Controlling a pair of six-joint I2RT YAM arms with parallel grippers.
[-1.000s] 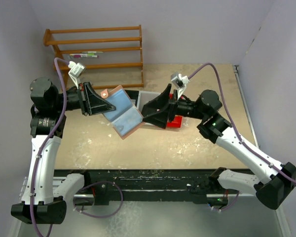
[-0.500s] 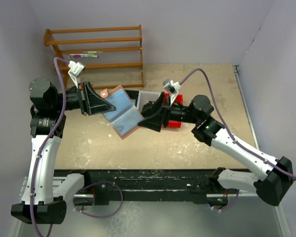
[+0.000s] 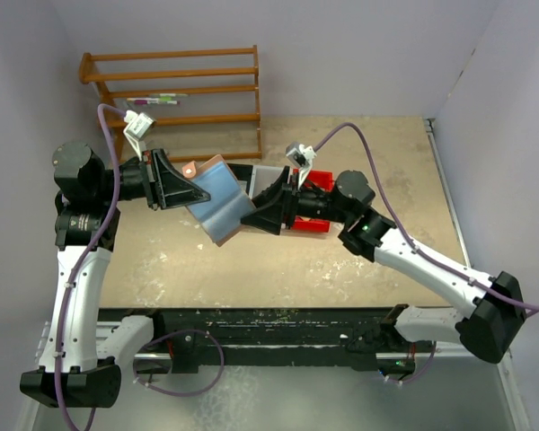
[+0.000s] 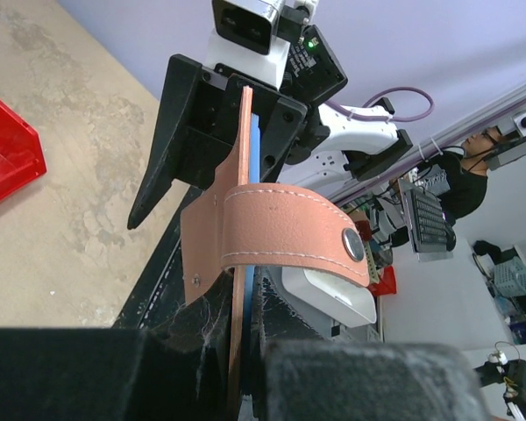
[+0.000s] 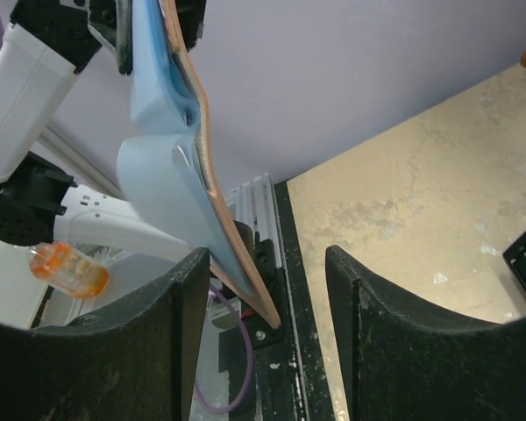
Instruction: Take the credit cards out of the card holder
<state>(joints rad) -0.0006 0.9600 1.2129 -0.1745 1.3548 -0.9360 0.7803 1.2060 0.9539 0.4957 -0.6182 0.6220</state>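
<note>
The card holder is a pinkish-brown wallet with light blue lining, held open in the air. My left gripper is shut on its left flap. In the left wrist view the card holder is edge-on between my fingers, with its strap tab curling right. My right gripper is open at the holder's right flap. In the right wrist view the flap's edge stands between the jaws of my right gripper, close to the left finger. No credit card shows.
A wooden rack with pens stands at the back left. A red bin and a clear bin sit behind the right gripper. The red bin's corner also shows in the left wrist view.
My right arm has moved left toward the card holder, and its open jaws now straddle the right flap's edge. The left arm and the holder have stayed put.
</note>
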